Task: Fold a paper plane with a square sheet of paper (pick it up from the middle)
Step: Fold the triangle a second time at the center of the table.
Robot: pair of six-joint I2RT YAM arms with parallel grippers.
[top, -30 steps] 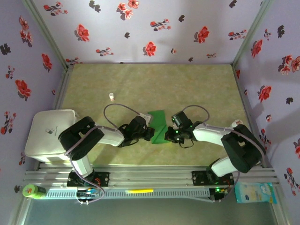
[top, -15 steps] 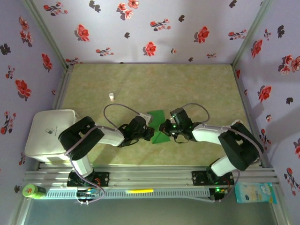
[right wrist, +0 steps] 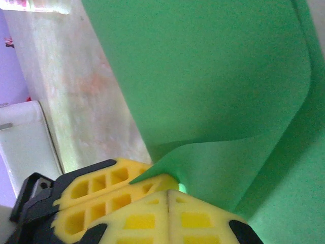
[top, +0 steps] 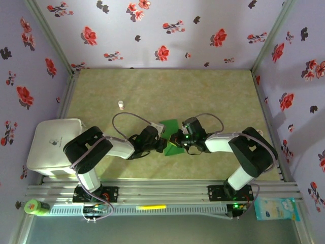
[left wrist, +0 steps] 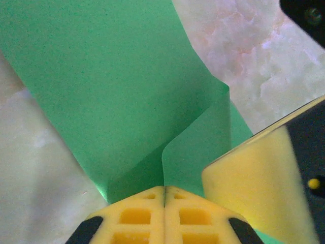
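Green square sheet of paper (top: 169,125) — partly folded — lies around the middle of the desk (top: 213,91). Pads together on both: left pincer (left wrist: 164,190) clamps its creased edge, right pincer (right wrist: 167,192) clamps a curled flap.

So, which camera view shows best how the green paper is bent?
The right wrist view: the green paper is close, one flap curling over the rest. The left wrist view shows a creased flap; the top view, a small green patch.
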